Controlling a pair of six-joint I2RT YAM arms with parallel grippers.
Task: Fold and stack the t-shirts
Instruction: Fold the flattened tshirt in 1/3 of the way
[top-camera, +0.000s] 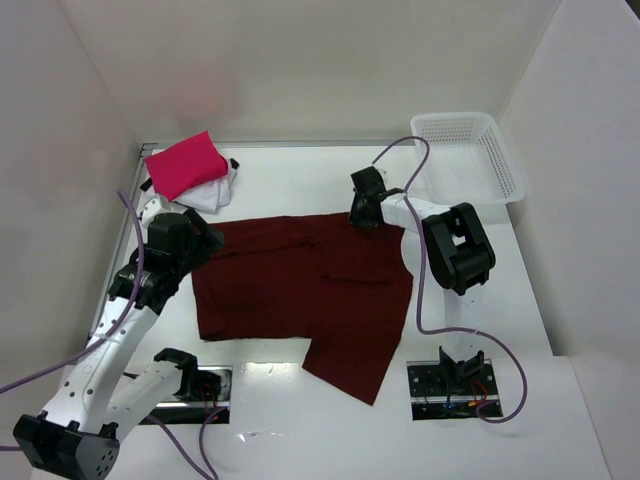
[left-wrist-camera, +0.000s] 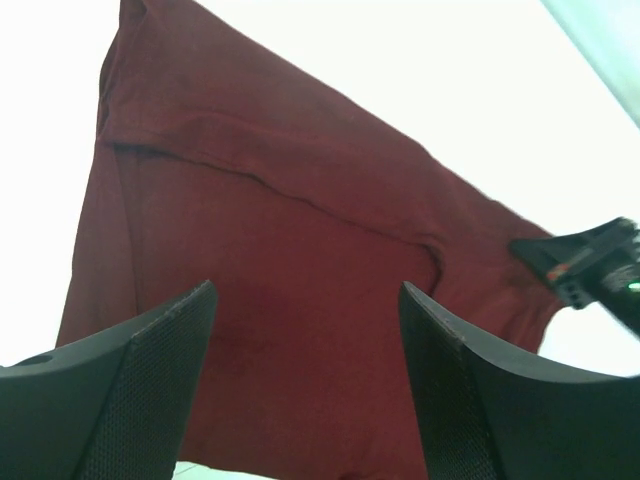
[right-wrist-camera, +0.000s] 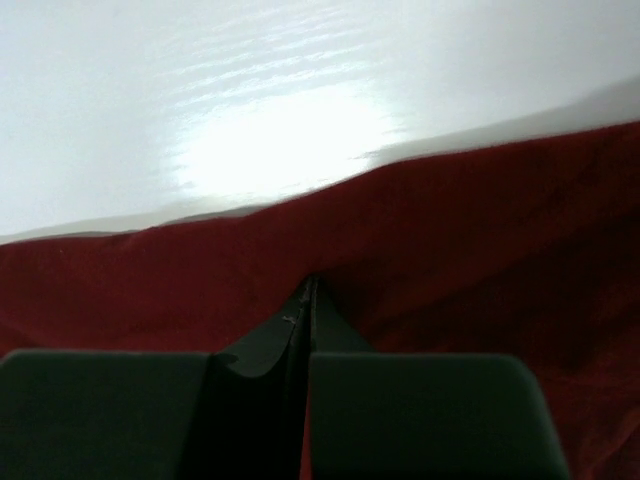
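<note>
A large dark maroon t-shirt (top-camera: 300, 285) lies spread on the white table, one sleeve trailing toward the near edge. My left gripper (top-camera: 205, 240) hovers at its left edge, open, with only maroon cloth (left-wrist-camera: 280, 250) below the wide gap (left-wrist-camera: 305, 290). My right gripper (top-camera: 360, 215) sits at the shirt's far edge, its fingers pressed together (right-wrist-camera: 308, 285) on a pinch of maroon cloth (right-wrist-camera: 480, 240). At the back left a folded bright pink-red t-shirt (top-camera: 185, 165) rests on top of a white t-shirt (top-camera: 215, 192).
A white plastic mesh basket (top-camera: 455, 118) stands at the back right corner. White walls close in the table on the left, back and right. The arm bases and purple cables (top-camera: 420, 300) sit along the near edge.
</note>
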